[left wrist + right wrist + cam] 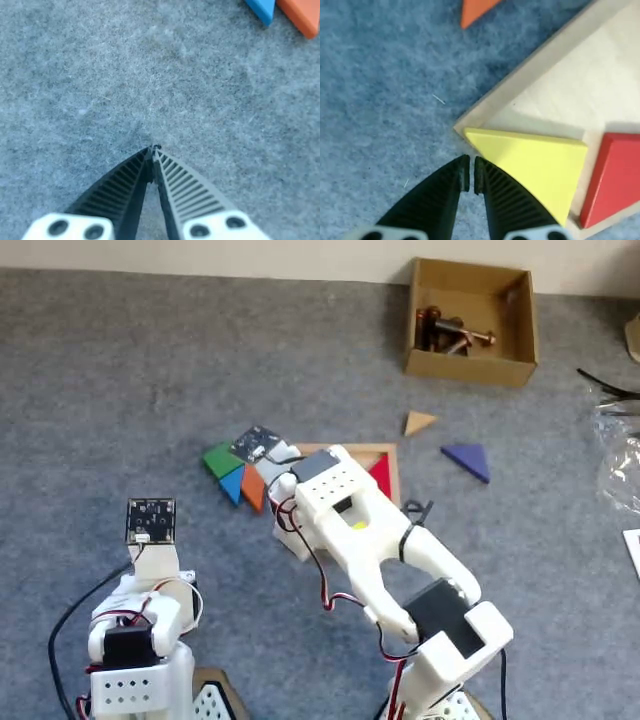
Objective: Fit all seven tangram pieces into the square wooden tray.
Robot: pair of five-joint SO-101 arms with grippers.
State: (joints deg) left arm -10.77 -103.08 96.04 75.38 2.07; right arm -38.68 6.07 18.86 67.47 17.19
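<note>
Where the left arm sits, its tool [152, 150] is clenched on nothing, tips low over the grey worktop [100, 75]. Next along are the green piece [220, 458], blue piece [232, 483] and orange piece [253, 490], clustered just left of the square wooden tray [530, 75]. The right tool [471, 172] is likewise clenched and empty (tips just outside a tray corner). Inside that corner lies the yellow triangle [535, 160], with the red piece [612, 175] right beside it. Further right, loose on the worktop, are the tan triangle [419, 422], then the purple triangle [468, 459]. A cardboard box [470, 365] stands beyond them.
</note>
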